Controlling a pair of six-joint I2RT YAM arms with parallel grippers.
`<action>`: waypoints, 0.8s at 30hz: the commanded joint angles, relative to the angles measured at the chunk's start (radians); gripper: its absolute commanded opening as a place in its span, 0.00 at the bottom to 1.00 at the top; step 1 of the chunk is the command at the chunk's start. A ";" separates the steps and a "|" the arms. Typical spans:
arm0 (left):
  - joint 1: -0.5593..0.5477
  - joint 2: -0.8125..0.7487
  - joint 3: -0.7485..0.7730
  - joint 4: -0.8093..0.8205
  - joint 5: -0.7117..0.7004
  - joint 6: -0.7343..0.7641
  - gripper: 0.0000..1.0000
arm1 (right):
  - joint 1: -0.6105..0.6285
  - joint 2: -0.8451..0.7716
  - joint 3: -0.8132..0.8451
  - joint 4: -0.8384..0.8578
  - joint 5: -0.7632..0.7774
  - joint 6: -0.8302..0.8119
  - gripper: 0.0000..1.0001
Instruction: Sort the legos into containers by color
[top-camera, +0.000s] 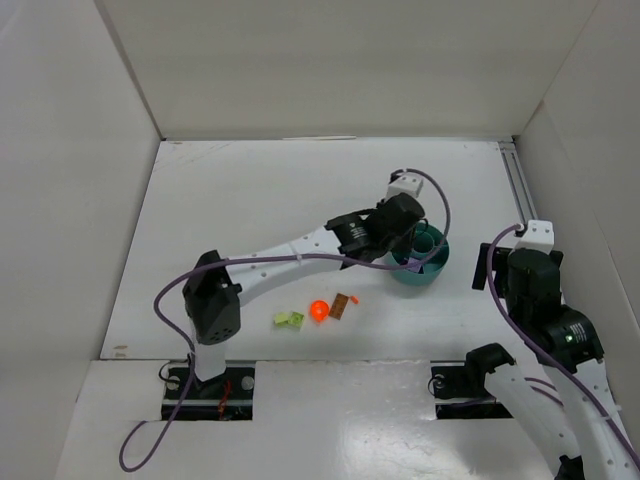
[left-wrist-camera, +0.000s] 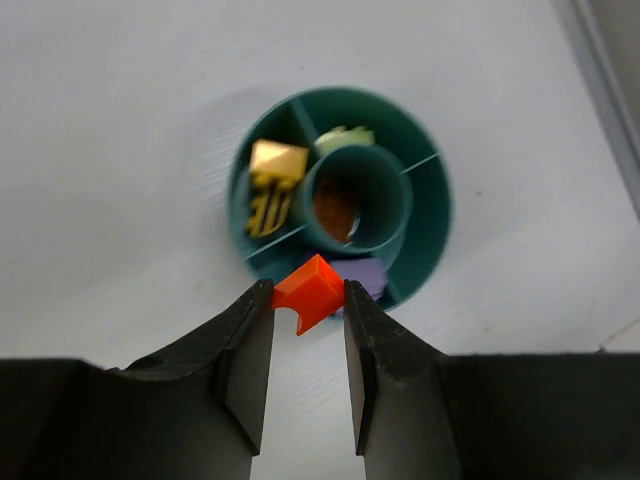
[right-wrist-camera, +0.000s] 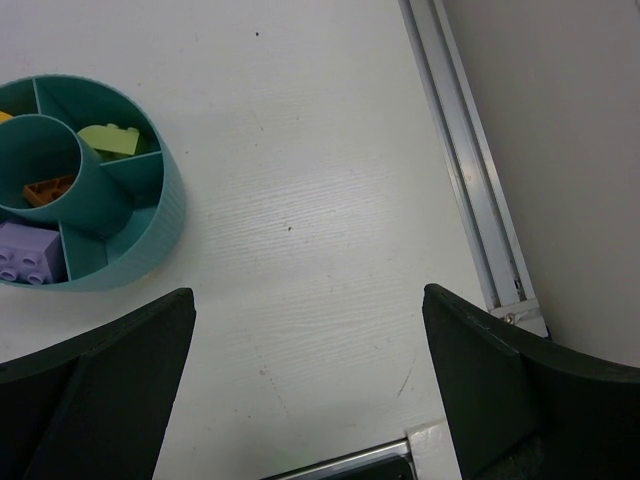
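An orange lego (left-wrist-camera: 312, 288) is pinched between the tips of my left gripper (left-wrist-camera: 308, 298), hanging just over the near rim of the teal bowl (left-wrist-camera: 432, 205). Its containers hold yellow legos (left-wrist-camera: 272, 180) on the left, a lime green one (left-wrist-camera: 345, 137) at the top, a purple one (left-wrist-camera: 368, 272) at the near side and a brown-orange piece (left-wrist-camera: 335, 208) in the central cup. On the table lie a lime green lego (top-camera: 290, 319), a round orange piece (top-camera: 319, 310) and a brown lego (top-camera: 342, 305). My right gripper (right-wrist-camera: 310, 315) stands open over bare table, right of the bowl (right-wrist-camera: 155, 235).
A metal rail (right-wrist-camera: 470, 190) runs along the table's right side beside the white wall. White walls close in the back and both sides. The left arm (top-camera: 290, 252) reaches diagonally across the table to the bowl (top-camera: 438, 268).
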 joint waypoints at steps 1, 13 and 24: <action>-0.033 0.100 0.156 -0.001 0.052 0.153 0.02 | -0.002 -0.024 0.032 0.040 0.023 0.012 1.00; -0.053 0.407 0.560 -0.079 0.143 0.228 0.05 | -0.002 -0.045 0.032 0.040 0.033 0.021 1.00; -0.053 0.428 0.590 -0.091 0.134 0.217 0.21 | -0.002 -0.045 0.022 0.040 0.033 0.021 1.00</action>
